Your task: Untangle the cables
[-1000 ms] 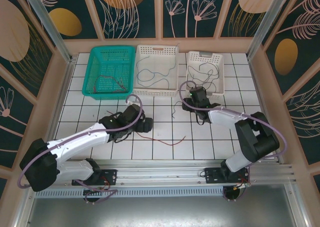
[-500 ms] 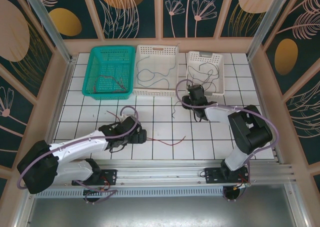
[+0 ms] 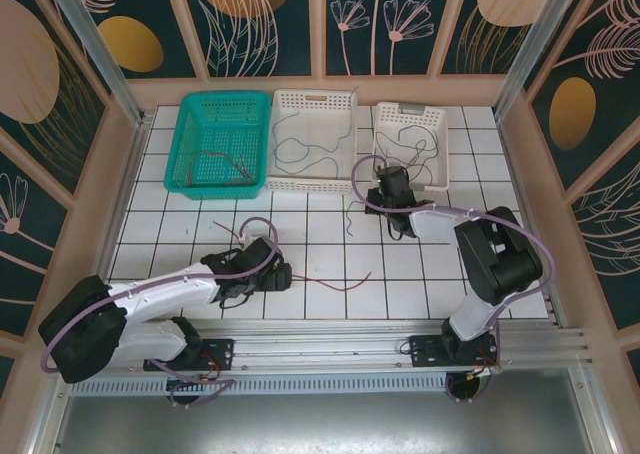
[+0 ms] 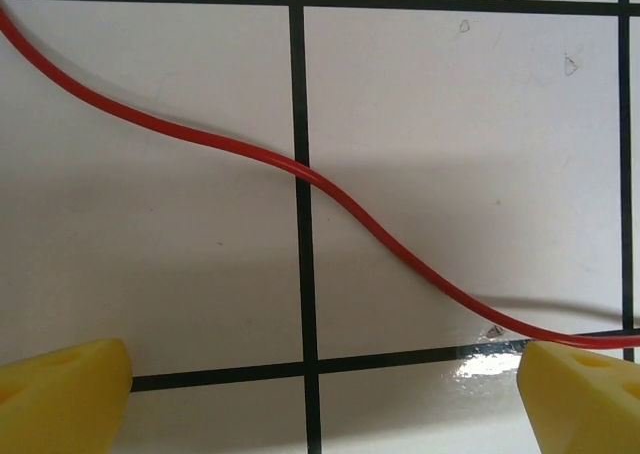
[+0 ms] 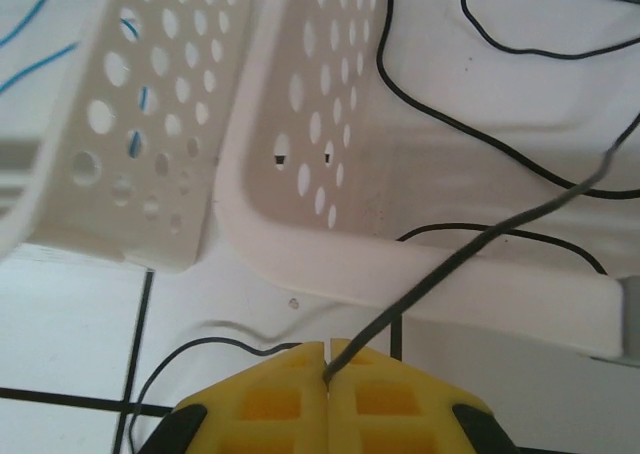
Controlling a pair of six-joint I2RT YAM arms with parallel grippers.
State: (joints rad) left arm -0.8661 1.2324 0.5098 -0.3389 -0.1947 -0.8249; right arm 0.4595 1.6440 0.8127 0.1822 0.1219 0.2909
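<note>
White basket (image 3: 437,124), rightmost of three, serves as the landmark.

**Top view.** The right gripper (image 3: 390,186) sits just before the basket's near wall. The left gripper (image 3: 283,274) lies well away to its near left, over a red cable (image 3: 335,285) on the tiled table (image 3: 450,274). More cables lie inside the landmark basket, in the middle basket (image 3: 315,96) beside it and in the green basket (image 3: 225,96) beyond that. Compared with the earlier frame, the right arm's elbow stands closer to the white basket and the left gripper has drawn farther from it.

**Left wrist view.** The left fingers (image 4: 60,379) are spread wide and hold nothing. The red cable curves across the tiles ahead of them and nears only the right-hand tip. If the fingers close from this height, they could meet short of the cable and grasp nothing.

**Right wrist view.** The right fingers (image 5: 270,404) are pressed fully together, pinching a grey cable (image 5: 450,254) at their very tips. A second earlier they were parted. The cable rises across the white basket's near rim, above a black cable (image 5: 480,144) looped inside. A blue cable (image 5: 30,44) shows in the middle basket to the left.
- The pinch is shallow, so a quick pull may let the thin wire slip free.
- If the grey cable is snagged on the black loops, a pull may drag them, or the light basket itself, along.
</note>
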